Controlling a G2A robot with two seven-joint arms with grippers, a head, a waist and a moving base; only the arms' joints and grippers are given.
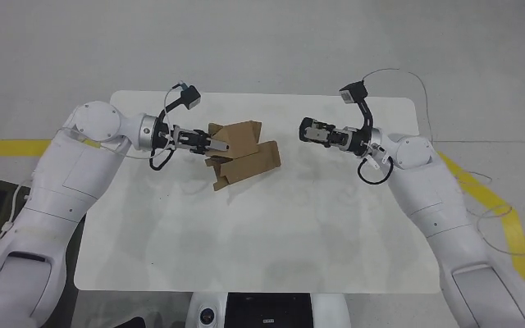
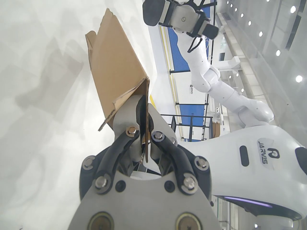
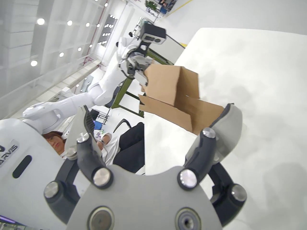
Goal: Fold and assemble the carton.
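Your left gripper (image 1: 212, 144) is clenching the left edge of the carton (image 1: 246, 156); your right gripper (image 1: 302, 131) is hovering near its right side, fingers released.

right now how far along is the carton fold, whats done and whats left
Early stage. Done: the carton is gripped and partly opened, not flat. In hand: the left gripper is shut on one panel edge, while the right gripper is open, empty and apart from it. Left: the flaps stick out loose and unfolded, so squaring the box and closing them both remain.
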